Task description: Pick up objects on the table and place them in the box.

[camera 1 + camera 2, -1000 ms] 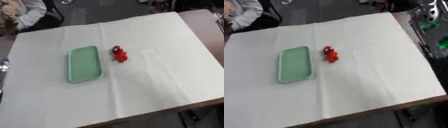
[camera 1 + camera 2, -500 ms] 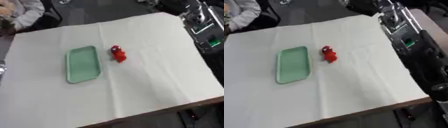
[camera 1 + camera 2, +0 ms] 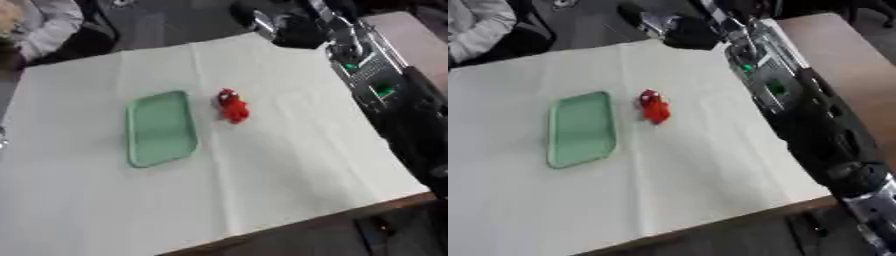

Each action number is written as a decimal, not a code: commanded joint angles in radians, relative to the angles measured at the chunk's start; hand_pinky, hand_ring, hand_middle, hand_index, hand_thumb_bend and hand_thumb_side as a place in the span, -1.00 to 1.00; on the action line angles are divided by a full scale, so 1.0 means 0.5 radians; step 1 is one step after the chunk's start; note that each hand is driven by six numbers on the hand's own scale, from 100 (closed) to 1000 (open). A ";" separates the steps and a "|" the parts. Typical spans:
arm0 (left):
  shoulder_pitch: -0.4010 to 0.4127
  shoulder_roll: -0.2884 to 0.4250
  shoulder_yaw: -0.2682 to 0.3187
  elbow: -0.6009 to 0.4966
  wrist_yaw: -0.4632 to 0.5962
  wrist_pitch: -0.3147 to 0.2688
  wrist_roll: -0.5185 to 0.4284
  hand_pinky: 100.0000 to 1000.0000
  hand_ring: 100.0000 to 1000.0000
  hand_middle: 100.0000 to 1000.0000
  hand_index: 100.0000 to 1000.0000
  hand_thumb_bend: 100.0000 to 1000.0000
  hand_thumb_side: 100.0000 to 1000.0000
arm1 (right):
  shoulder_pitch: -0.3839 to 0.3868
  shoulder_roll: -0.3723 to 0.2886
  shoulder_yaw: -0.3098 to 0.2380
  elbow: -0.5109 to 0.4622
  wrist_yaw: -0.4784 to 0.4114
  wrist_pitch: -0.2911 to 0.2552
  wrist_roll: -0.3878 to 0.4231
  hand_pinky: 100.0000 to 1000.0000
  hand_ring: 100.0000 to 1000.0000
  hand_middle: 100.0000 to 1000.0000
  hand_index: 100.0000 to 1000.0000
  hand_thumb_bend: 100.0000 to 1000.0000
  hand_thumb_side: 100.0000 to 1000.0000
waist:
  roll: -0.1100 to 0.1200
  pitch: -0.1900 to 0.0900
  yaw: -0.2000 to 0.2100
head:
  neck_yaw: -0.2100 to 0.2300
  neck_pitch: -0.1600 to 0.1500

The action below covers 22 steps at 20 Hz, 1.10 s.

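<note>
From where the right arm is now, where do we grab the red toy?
Probably across the middle of the red toy, coming down from above and the right. It lies flat and elongated on the white cloth, long axis running near to far, with the green tray close on its left, so the right side is freer.

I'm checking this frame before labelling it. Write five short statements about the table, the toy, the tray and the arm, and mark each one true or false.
1. The red toy lies on the white cloth, beside the green tray. True.
2. The red toy sits inside the green tray. False: it lies on the cloth just to the right of the tray, and the tray holds nothing.
3. The robot's right arm reaches in along the table's right side. True.
4. The right robot hand is closed on the toy. False: it is over the far edge of the table, away from the toy.
5. The tray is blue. False: it is green.
</note>
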 commanded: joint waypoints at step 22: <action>-0.086 -0.010 0.008 -0.028 0.049 -0.034 -0.016 -0.28 -0.26 0.09 0.29 -0.30 0.49 | -0.240 0.315 0.009 0.816 0.616 -0.155 0.149 0.52 1.00 -0.01 0.68 -0.40 0.88 | 0.007 0.002 0.035 | -0.244 -0.002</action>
